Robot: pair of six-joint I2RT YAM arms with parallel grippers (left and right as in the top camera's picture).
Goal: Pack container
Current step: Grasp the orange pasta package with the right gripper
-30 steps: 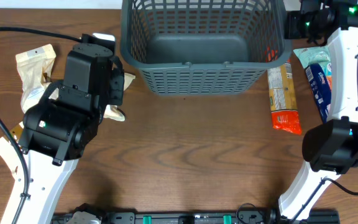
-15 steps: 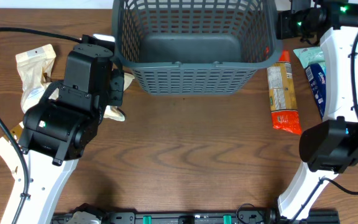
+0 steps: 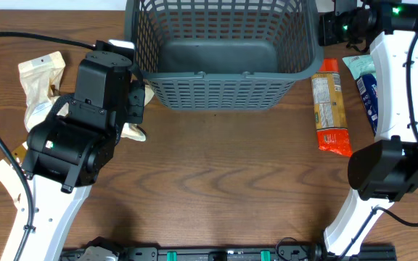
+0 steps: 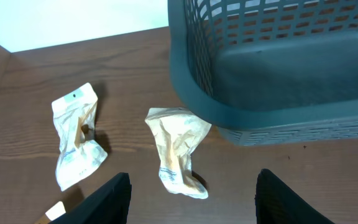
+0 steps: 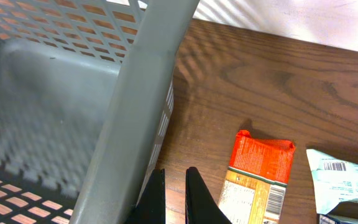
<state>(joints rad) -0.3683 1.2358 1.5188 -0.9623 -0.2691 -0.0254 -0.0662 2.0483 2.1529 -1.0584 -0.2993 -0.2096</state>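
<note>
Right gripper [image 5: 174, 174] shut on nothing beside outer wall of container [image 3: 223, 90], left gripper [image 4: 191, 186] open over cream packet [image 4: 178, 149] whose top meets the rim corner, so a lift may snag

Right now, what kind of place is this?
Probably a robot lab workbench, not a home: a left arm and right arm stand at a wooden table, with a grey basket and snack packets laid out for packing.

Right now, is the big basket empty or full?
Empty, as far as shows: the basket has a bare grey floor; the orange snack packet lies outside it.
</note>
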